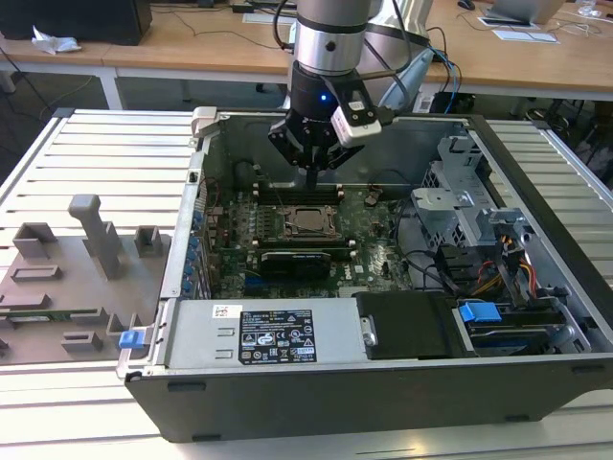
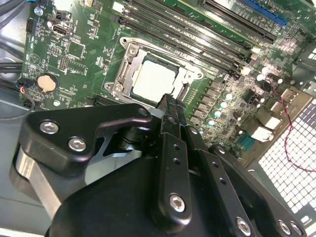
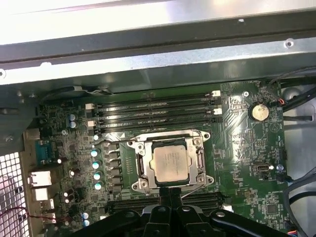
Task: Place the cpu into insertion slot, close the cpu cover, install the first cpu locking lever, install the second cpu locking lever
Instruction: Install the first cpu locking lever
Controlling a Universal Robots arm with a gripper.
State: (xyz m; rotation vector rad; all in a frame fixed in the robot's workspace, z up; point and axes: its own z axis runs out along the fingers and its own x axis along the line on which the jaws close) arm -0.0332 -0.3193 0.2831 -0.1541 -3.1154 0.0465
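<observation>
Exterior view, 1 gripper [image 1: 311, 178], fingers pinched together, empty, above 1 cpu [image 1: 308, 219], open computer case [image 1: 383, 383] on slatted metal table [image 1: 96, 153], wooden desks [image 1: 192, 43] behind; second wrist view, gripper [image 2: 170, 101] just beside 1 cpu cover [image 2: 129, 69] framing cpu [image 2: 154, 81]; first wrist view, cpu [image 3: 170, 165] seated in 1 insertion slot [image 3: 139, 184], green motherboard [image 3: 242, 163].

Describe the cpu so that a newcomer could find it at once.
Look inside the open computer case at the green motherboard. Near its middle sits a silvery metal frame; the cpu is the flat, dull grey square inside it, unlike the long black slots beside it.
</observation>
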